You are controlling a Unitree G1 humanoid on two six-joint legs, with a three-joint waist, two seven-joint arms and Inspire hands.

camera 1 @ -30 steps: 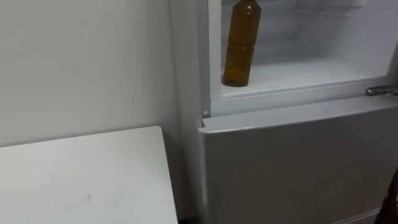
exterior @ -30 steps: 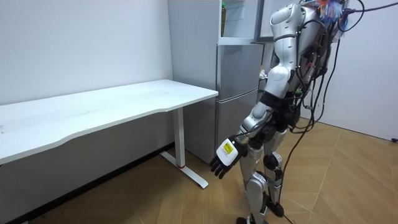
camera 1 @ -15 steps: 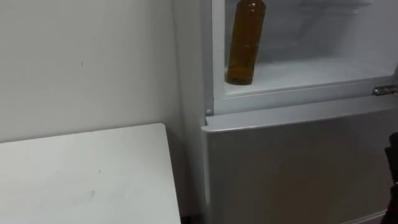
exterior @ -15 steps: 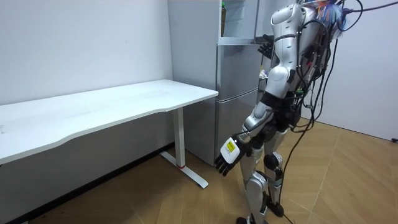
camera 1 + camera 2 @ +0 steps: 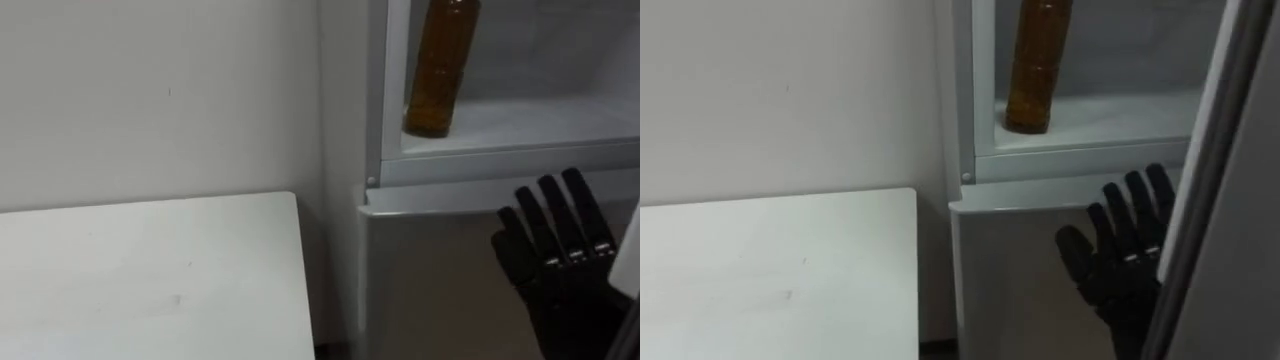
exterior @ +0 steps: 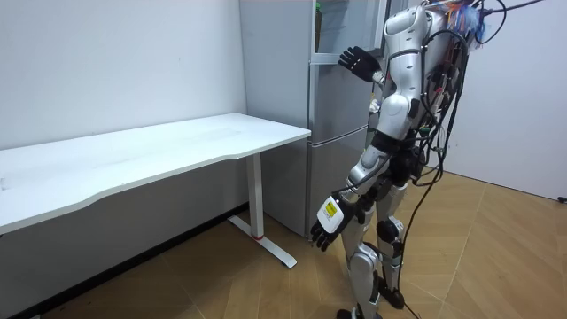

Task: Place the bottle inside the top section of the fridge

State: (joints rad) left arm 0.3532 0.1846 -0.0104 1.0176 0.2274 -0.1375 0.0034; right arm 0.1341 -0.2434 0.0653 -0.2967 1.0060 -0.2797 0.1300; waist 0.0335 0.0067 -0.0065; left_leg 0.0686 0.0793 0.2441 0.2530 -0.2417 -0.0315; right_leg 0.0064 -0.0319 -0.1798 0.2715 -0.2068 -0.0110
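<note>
The brown bottle (image 5: 440,70) stands upright at the left front of the shelf (image 5: 530,120) in the open upper fridge compartment, with no hand on it. My right hand (image 5: 558,252) is raised below and to the right of the bottle, in front of the lower fridge door (image 5: 430,270). Its fingers are straight and spread, and it holds nothing. In the room view this hand (image 6: 358,62) is up at the fridge (image 6: 341,133). My left hand (image 6: 326,232) hangs low at my side with relaxed fingers, empty.
A white table (image 5: 150,280) stands left of the fridge, against the wall (image 5: 150,90). The open upper door's edge (image 5: 1210,180) runs down the right side, close to my right hand. In the room view I stand upright before the fridge on a wooden floor (image 6: 496,257).
My right hand has moved in from the right edge into full view before the lower door. The whole picture has shifted to the right. The bottle has stayed on the shelf.
</note>
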